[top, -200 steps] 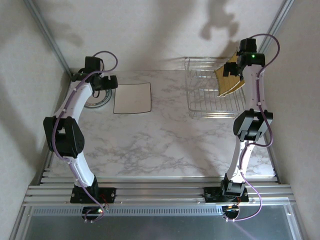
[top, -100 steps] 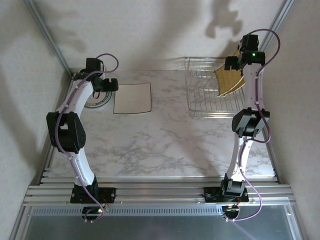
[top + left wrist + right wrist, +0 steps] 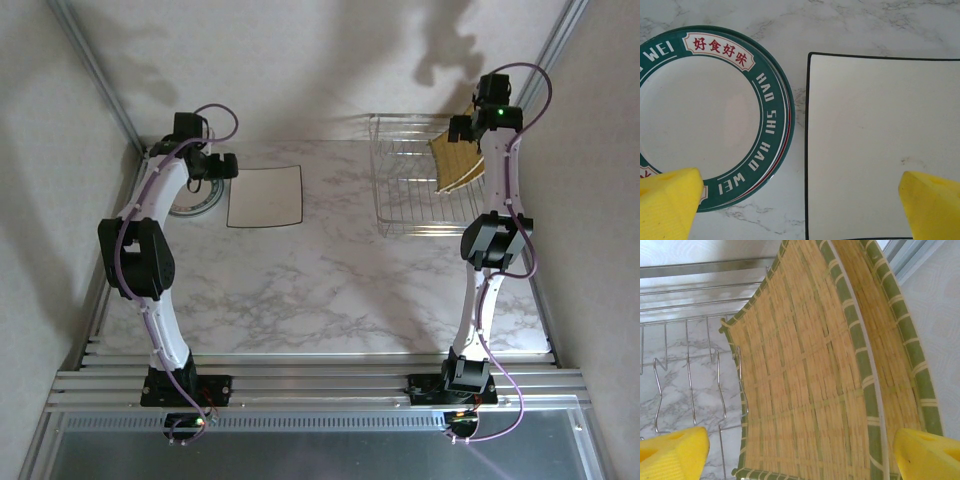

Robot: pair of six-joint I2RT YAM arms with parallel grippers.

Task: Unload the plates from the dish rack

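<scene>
Two yellow grid-patterned square plates (image 3: 805, 380) lean upright at the right end of the wire dish rack (image 3: 415, 195), one close behind the other (image 3: 890, 330). My right gripper (image 3: 800, 452) hangs open just above them, its yellow pads (image 3: 672, 452) spread to either side of both plates. On the table lie a round white plate with a green lettered rim (image 3: 772, 125) and a white square plate with a thin dark edge (image 3: 880, 150). My left gripper (image 3: 800, 205) is open above the gap between them, holding nothing.
The rack (image 3: 690, 385) stands at the back right of the marble table (image 3: 330, 290), close to the right wall and back wall. The round plate (image 3: 190, 207) and square plate (image 3: 265, 195) sit at the back left. Bare upright dividers fill the rack's left part.
The right arm has straightened and its wrist has shifted slightly back over the yellow plates. The left arm's elbow has risen a little; its gripper stays over the two plates.
</scene>
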